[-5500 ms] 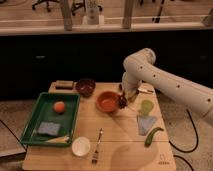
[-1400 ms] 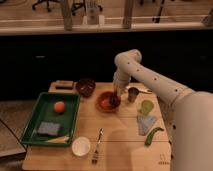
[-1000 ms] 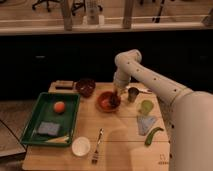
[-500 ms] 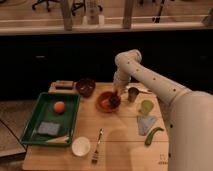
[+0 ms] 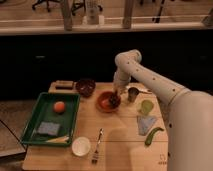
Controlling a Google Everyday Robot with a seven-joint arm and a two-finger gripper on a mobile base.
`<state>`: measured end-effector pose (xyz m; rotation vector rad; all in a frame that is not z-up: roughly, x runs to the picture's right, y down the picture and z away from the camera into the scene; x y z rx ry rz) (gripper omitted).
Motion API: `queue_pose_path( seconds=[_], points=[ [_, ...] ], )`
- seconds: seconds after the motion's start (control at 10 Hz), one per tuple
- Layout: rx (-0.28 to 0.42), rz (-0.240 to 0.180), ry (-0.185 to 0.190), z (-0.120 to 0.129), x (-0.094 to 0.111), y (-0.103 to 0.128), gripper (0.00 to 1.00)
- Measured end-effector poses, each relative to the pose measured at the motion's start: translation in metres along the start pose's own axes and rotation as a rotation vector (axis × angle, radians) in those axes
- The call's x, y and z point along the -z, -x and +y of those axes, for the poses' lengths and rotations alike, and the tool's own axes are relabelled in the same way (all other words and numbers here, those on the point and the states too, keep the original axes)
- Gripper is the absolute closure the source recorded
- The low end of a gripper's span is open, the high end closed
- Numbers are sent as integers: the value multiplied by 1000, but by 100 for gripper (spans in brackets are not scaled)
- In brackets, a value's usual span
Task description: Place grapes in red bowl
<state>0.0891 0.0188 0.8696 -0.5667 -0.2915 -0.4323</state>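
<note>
Directly over the right-hand part of the red bowl (image 5: 107, 101) hangs the pincer (image 5: 115, 95), at the end of the white arm (image 5: 145, 75) that reaches in from the right and bends down toward the counter (image 5: 122, 145). Under the pincer, inside the bowl's right half, sits a dark knobbly mass that reads as the grapes (image 5: 113, 100). Whether the bunch rests on the bowl's floor or is held just off it cannot be told, and the state of the pincer cannot be told either, since its tip merges with the dark fruit.

So the relation that counts is vertical: grapes straight below the pincer, bowl rim all round them, nothing offset sideways. The bunch shows no clear long axis from this view; it looks like a compact lump leaning toward the right rim. My judgement is that the task is at or very near its last step, and that what remains is letting go and lifting straight up, not any sideways travel.

Close on the right of the bowl stands a small metal cup (image 5: 133, 94), near the arm's lower link, so a retreat that swings right could clip it. A dark maroon bowl (image 5: 85, 87) sits to the upper left, apart from the red one. Further off lie a green tray (image 5: 35, 120), a white bowl (image 5: 81, 146) and a fork (image 5: 96, 150), none in the way.
</note>
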Motion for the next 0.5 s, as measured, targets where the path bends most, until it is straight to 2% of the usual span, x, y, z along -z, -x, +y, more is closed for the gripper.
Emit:
queue_pose_path(
  seconds=[0.5],
  points=[
    [1, -2, -1, -1, -2, -2, 92]
  ],
)
